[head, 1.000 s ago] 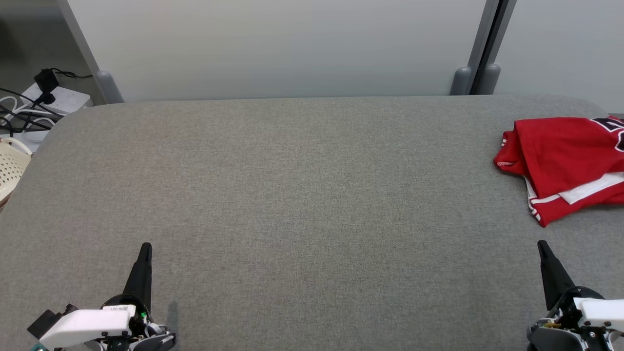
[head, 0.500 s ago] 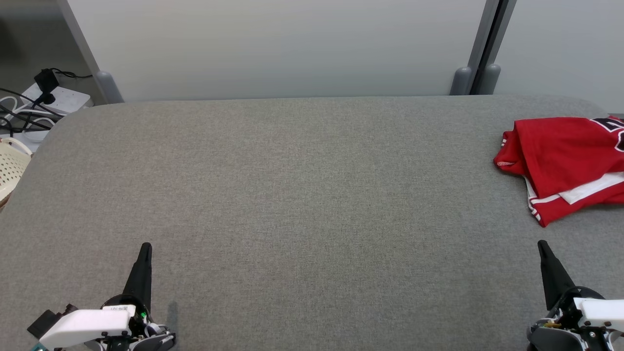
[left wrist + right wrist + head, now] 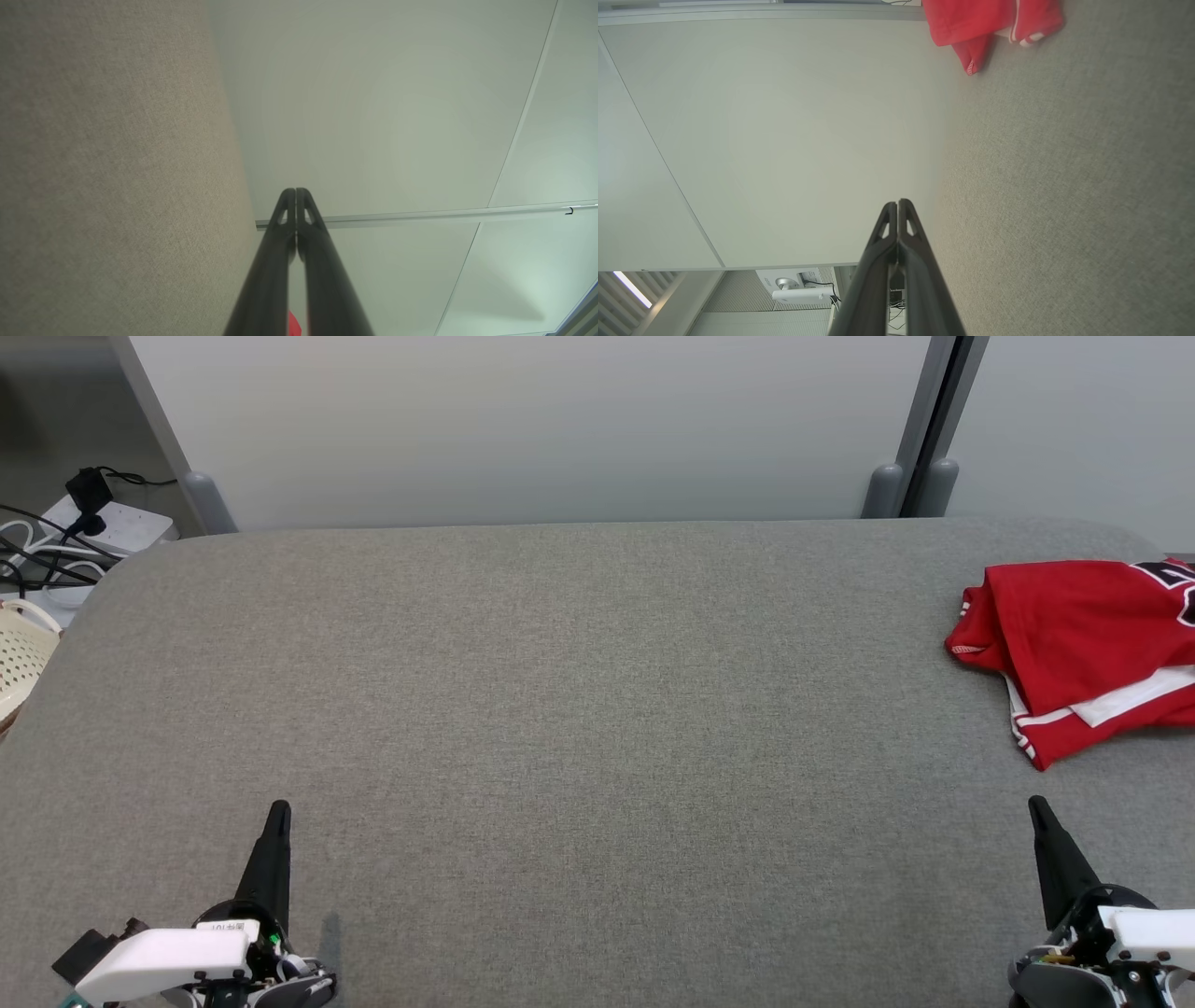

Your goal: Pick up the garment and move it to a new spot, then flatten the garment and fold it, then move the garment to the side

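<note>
Table (image 3: 597, 709) of grey fabric spanned the head view; red garment (image 3: 1074, 644) lay bunched at its right edge, untouched; left gripper (image 3: 278, 814) and right gripper (image 3: 1035, 807) sat low, fingers pressed together, holding nothing.

Left gripper (image 3: 296, 192) jaws pressed together; grey fabric surface (image 3: 117, 163) left, pale wall (image 3: 397, 116) right.

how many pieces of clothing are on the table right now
1. A red garment with white trim lies at the right end of the grey table. The head view's right edge cuts it off, so anything beyond that edge is hidden.
</note>
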Robot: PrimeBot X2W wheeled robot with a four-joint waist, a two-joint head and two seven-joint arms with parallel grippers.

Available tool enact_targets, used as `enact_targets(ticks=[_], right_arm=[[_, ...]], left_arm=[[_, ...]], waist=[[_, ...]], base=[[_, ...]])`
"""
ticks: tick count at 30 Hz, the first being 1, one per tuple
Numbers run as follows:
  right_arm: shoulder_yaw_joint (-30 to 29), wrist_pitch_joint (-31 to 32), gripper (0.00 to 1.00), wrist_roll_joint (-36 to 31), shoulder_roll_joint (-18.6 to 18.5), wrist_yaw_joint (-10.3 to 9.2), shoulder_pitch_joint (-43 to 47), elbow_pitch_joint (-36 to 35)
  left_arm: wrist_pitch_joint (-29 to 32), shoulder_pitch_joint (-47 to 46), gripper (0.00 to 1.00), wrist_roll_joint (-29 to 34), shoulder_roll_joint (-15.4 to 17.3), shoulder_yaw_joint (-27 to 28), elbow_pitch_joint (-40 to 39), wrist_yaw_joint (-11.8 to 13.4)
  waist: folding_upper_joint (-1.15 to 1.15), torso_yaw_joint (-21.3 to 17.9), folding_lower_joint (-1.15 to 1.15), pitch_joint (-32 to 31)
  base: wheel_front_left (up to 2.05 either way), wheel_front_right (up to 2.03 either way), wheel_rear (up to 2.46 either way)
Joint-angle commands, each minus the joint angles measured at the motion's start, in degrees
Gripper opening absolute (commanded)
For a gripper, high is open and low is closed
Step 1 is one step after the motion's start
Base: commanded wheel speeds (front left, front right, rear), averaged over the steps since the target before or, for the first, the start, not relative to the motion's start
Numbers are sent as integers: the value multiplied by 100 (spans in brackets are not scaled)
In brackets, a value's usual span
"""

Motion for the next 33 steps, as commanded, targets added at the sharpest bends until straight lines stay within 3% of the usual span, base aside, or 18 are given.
enact_targets(ticks=[1, 33], right_arm=[[95, 37, 0, -2, -56, 9, -228, -148], [86, 44, 0, -10, -49, 9, -229, -148]], left_arm=[[39, -315, 0, -26, 60, 190, -128, -48], [43, -315, 0, -22, 56, 196, -128, -48]], waist=[[0, 0, 0, 0], [0, 0, 0, 0]], base=[[0, 0, 0], [0, 0, 0]])
